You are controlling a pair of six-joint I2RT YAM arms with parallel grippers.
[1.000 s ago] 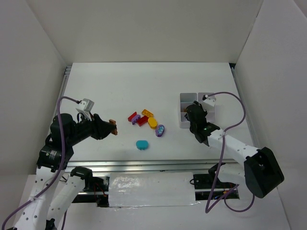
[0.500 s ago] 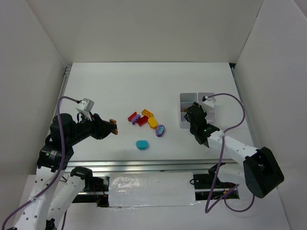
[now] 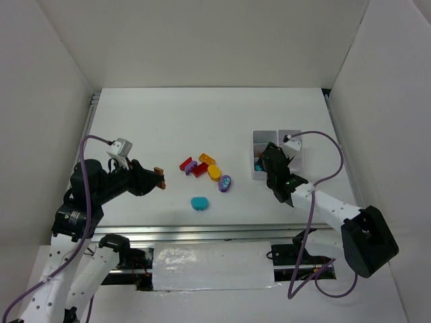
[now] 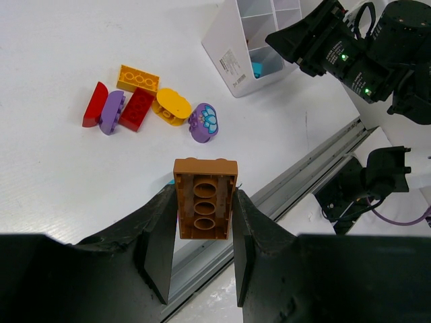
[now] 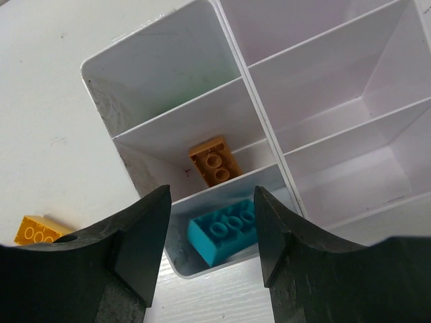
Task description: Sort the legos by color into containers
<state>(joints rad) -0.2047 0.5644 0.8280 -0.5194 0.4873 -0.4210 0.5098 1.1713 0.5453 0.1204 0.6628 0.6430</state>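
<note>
the left claw [image 4: 204, 202] is clenched on a brown brick [image 4: 205, 192], held well left of the tray [image 5: 168, 74]. its hollow underside faces the wrist camera and its long axis runs crosswise to the fingers. the right claw [image 5: 209, 195] hangs released over the tray's near-left cell, where a teal brick [image 5: 222, 234] lies. carrying the brown brick to its matching brick [image 5: 214, 160] one cell farther risks the arms clashing, or a drop into the teal cell.
</note>
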